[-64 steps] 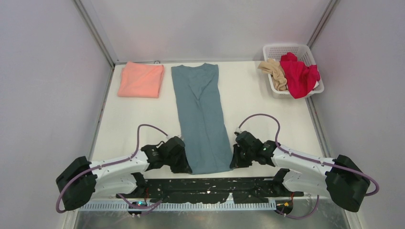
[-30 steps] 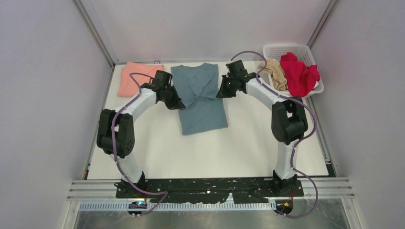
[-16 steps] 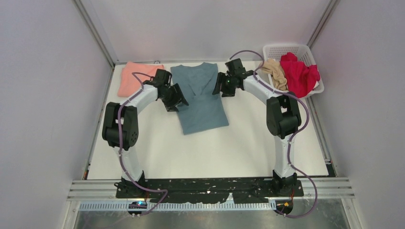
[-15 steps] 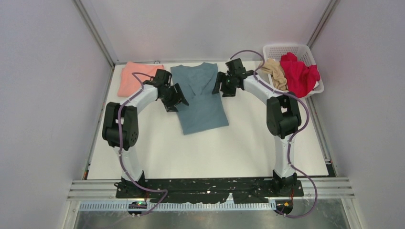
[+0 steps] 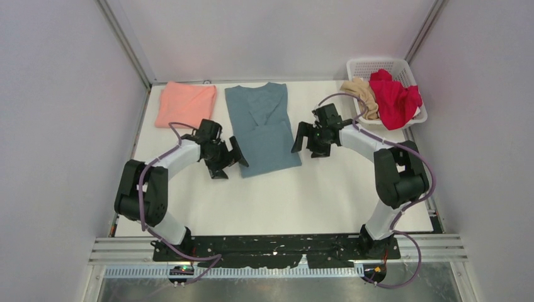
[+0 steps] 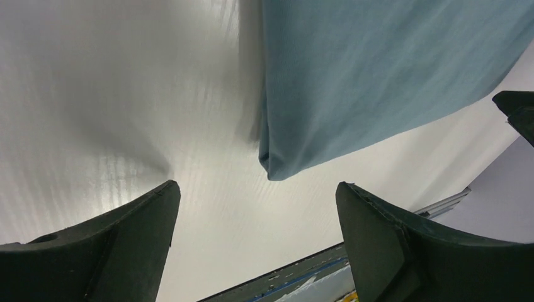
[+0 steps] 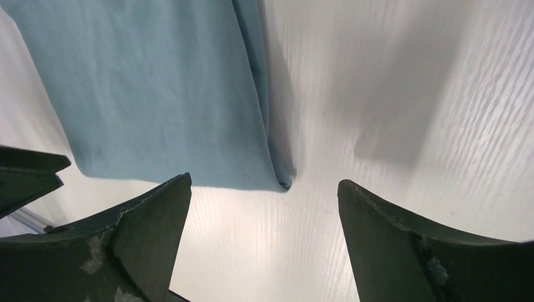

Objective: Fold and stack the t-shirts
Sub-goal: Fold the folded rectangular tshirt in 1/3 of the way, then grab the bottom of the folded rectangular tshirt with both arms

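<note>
Left claw (image 6: 256,187) and right claw (image 7: 264,182), both spread empty, should pinch all layers at 6 o'clock corners of slate-blue t-shirt (image 5: 263,135).

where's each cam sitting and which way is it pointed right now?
Top external: above and behind the bases, looking down on the table; both arms, left claw and right claw show.
Left wrist: on the left arm, facing down at the near left corner of the blue shirt, between its own open fingers.
Right wrist: same on the right arm, near right corner, own fingers open.
Shared: both wrist views catch that shirt's near edge.
</note>
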Tool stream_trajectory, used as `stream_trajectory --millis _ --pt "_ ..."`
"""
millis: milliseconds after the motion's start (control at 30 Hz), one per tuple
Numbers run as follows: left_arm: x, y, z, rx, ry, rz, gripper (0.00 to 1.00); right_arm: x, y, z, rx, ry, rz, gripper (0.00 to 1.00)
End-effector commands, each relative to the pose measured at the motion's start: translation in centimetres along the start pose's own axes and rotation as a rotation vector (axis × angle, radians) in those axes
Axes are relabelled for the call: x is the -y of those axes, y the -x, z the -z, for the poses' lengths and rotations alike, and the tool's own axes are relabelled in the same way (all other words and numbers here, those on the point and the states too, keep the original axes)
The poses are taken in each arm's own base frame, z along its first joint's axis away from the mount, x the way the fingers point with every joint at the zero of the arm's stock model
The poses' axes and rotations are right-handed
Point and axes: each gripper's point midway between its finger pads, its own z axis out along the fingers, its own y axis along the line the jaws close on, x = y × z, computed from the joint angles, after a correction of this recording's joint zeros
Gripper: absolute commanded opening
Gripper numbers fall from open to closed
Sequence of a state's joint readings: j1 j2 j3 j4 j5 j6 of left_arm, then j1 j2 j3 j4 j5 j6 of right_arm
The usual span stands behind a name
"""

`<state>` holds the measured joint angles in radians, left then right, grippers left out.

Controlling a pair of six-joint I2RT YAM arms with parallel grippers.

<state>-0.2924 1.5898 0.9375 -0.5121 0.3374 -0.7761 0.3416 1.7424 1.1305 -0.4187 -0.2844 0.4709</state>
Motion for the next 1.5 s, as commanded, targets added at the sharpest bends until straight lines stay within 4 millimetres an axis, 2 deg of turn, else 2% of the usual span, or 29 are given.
stream_trajectory --millis 0,133,333,433,567,900,967,1033,1067,1100,1167,1233,1333,1433,1467 --pt "2.1 -1.3 -0.3 0.013 -0.118 -0.016 0.93 -0.9 -1.6 0.6 0.035 0.082 -0.015 0.87" --pt "2.2 -1.8 -1.2 0.001 -0.102 -0.028 0.78 -0.6 -2.5 0.1 0.039 0.098 -0.045 0.80" --pt "1.8 -1.2 -1.9 0.016 -0.074 -0.025 0.50 -0.4 -1.5 -1.0 0.077 0.094 -0.055 0.65" --pt "1.3 -1.4 -2.1 0.016 -0.060 -0.019 0.46 -0.3 -1.6 -1.2 0.073 0.093 -0.058 0.56" --pt "1.5 -1.8 -2.6 -0.005 -0.066 -0.015 0.44 0.0 -2.1 -1.5 0.061 0.088 -0.063 0.52" --pt "2.4 -1.2 -3.5 -0.020 -0.070 -0.026 0.24 -0.8 -2.7 -2.5 0.030 0.125 -0.068 0.45" --pt "2.5 -1.2 -3.6 -0.021 -0.069 -0.021 0.18 -0.8 -2.9 -2.6 0.023 0.127 -0.067 0.39" --pt "2.4 -1.3 -3.6 -0.026 -0.068 -0.016 0.00 -0.7 -2.8 -2.8 0.026 0.124 -0.068 0.28" --pt "2.3 -1.5 -3.5 -0.033 -0.067 -0.015 0.00 -0.7 -2.9 -2.8 0.025 0.122 -0.070 0.14" --pt "2.3 -1.6 -3.4 -0.035 -0.068 -0.015 0.00 -0.7 -3.0 -2.8 0.021 0.125 -0.069 0.10" --pt "2.2 -2.1 -2.7 -0.035 -0.073 -0.020 0.00 -0.8 -3.9 -2.2 -0.009 0.139 -0.059 0.06" --pt "2.2 -2.7 -1.7 -0.022 -0.090 -0.037 0.00 -0.8 -5.8 -1.0 -0.065 0.149 -0.053 0.06" --pt "1.9 -4.3 0.3 -0.014 -0.109 -0.073 0.00 -1.3 -8.3 1.8 -0.122 0.196 -0.041 0.05" --pt "1.7 -6.9 3.2 -0.069 -0.136 -0.105 0.00 -2.6 -11.6 4.8 -0.252 0.272 -0.061 0.05" --pt "2.0 -7.7 4.7 -0.075 -0.166 -0.136 0.00 -3.1 -12.1 6.0 -0.266 0.301 -0.054 0.05"
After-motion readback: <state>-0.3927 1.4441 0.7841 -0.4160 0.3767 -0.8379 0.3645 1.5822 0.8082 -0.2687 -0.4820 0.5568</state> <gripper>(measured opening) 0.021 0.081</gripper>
